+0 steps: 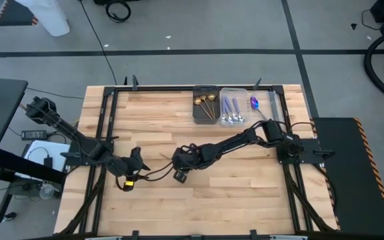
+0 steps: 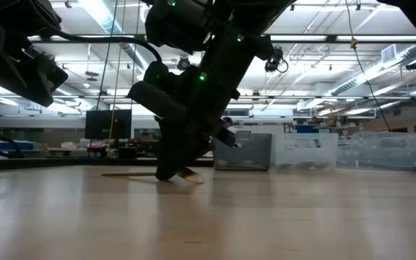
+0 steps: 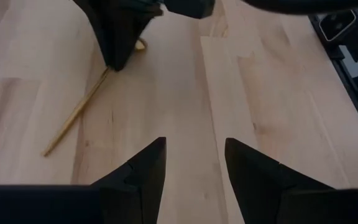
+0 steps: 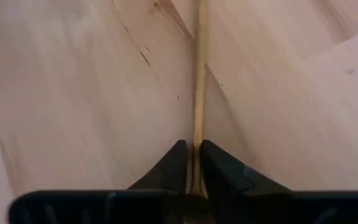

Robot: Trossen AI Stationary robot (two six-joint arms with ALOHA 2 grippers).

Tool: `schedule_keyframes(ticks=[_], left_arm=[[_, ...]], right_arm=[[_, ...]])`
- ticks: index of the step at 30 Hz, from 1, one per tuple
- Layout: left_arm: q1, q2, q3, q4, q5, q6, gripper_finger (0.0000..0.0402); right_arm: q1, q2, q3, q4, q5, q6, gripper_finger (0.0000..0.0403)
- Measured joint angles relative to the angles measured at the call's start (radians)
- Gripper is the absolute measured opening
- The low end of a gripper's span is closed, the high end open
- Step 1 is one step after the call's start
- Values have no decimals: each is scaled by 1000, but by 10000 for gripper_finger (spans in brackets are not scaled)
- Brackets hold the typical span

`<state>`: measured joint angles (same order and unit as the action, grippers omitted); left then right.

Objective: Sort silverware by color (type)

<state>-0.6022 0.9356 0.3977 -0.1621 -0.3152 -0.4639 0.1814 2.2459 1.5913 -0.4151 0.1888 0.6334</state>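
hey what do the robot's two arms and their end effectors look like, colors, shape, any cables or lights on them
Both arms are dark, nearly black, jointed segments. The left end effector has two matte black wedge-shaped fingers tapering to pointed tips. The right end effector has the same dark tapered fingers. A small orange-yellow mark shows near the left wrist in the high view, thin black cables run along the arms, and green lights glow on the arm in the low view.

A thin spoon (image 3: 79,112) lies flat on the table (image 1: 245,193), near the middle. The right gripper (image 4: 192,163) is down on the spoon, its fingers squeezed on the handle. The left gripper (image 3: 191,163) sits just left of the spoon, fingers apart. Two bins (image 1: 206,105) stand side by side behind the spoon, at the table's far edge. More spoons (image 1: 231,110), it seems, lie in them.
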Motion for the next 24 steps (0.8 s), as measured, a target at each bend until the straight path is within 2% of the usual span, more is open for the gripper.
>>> schedule_keyframes(ticks=[4,10,24], left_arm=[[-8,0,0,0,10,5,172],[-34,0,0,0,34,9,172],[-51,0,-1,7,33,147,172]], right_arm=[[-12,-2,0,-6,-40,-5,15],[-29,-6,-1,-8,-81,-29,21],[-79,-68,-7,-50,-190,-114,14]])
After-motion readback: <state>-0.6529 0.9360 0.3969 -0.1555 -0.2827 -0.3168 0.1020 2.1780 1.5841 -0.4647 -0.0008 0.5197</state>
